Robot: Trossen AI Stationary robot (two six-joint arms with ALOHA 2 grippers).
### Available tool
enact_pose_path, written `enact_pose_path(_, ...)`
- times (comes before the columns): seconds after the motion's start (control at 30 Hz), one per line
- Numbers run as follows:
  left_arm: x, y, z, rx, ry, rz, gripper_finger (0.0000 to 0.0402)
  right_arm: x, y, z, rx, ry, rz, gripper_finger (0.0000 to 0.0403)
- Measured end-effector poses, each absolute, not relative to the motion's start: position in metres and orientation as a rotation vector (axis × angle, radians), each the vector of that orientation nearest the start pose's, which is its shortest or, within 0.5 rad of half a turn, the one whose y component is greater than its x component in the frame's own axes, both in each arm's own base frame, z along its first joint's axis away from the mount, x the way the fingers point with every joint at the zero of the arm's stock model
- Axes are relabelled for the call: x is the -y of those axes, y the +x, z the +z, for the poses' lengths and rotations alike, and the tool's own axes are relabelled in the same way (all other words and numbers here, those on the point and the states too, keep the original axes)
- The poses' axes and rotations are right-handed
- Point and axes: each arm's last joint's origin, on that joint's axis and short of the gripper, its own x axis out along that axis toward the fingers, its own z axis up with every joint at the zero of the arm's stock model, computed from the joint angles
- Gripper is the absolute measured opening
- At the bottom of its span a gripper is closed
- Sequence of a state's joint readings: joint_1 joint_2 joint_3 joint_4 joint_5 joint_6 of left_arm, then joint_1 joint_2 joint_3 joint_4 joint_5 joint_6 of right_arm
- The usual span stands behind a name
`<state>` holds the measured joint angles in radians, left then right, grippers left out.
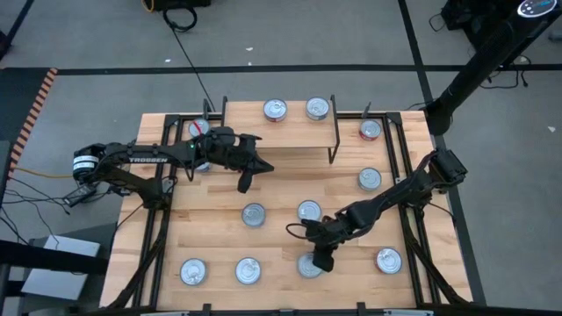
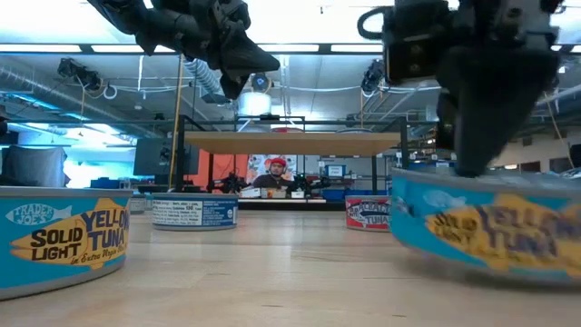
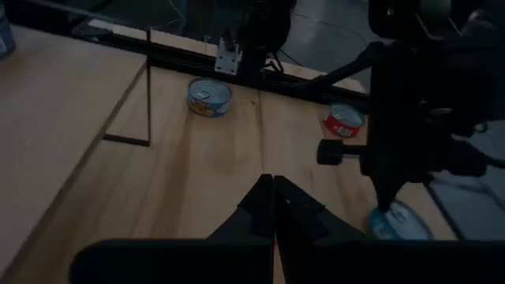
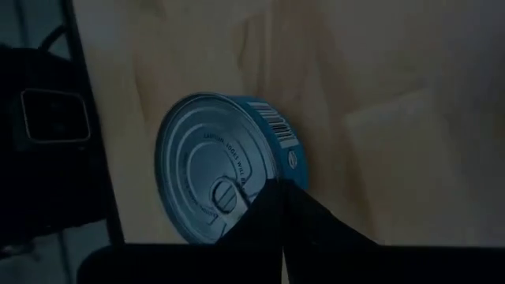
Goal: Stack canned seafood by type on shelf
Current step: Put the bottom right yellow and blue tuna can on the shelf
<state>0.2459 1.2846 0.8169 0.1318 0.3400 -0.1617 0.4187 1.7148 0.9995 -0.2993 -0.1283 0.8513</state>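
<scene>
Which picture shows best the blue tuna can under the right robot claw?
The right wrist view: the blue can is left of centre, lid and pull tab clear, with the shut right gripper at its rim. The high view shows it small, partly hidden. The low view shows only its label side. The left wrist view catches much of its lid and some of its side.

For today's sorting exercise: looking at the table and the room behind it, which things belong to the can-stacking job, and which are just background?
Part of the job:
- tuna tins on the table, such as the blue one under the shut right pincer
- two tins already on the shelf
- shut left pincer, empty above the table

Just background:
- cables on the floor
- person seated beyond the table
</scene>
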Motion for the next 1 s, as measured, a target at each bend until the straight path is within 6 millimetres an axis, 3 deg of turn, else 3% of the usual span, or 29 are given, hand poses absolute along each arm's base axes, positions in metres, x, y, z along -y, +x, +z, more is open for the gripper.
enact_pose_path(0.23, -0.056, 0.273, 0.265, -0.385, -0.421, -0.135, 0.0009, -0.137, 0.309, 0.189, -1.125, 0.484, -0.062, 0.0002)
enact_pose_path(0.4, -0.051, 0.269, 0.258, -0.492, -0.553, -0.192, 0.0038, -0.135, 0.312, 0.202, -1.080, 0.381, -0.167, 0.0001)
enact_pose_path(0.77, -0.024, 0.275, 0.254, -0.572, -0.709, -0.316, 0.0170, -0.123, 0.326, 0.228, -0.935, 0.246, -0.324, 0.0000)
enact_pose_path(1.0, -0.012, 0.295, 0.234, -0.617, -0.794, -0.331, 0.0256, -0.114, 0.331, 0.233, -0.901, 0.224, -0.362, 0.0000)
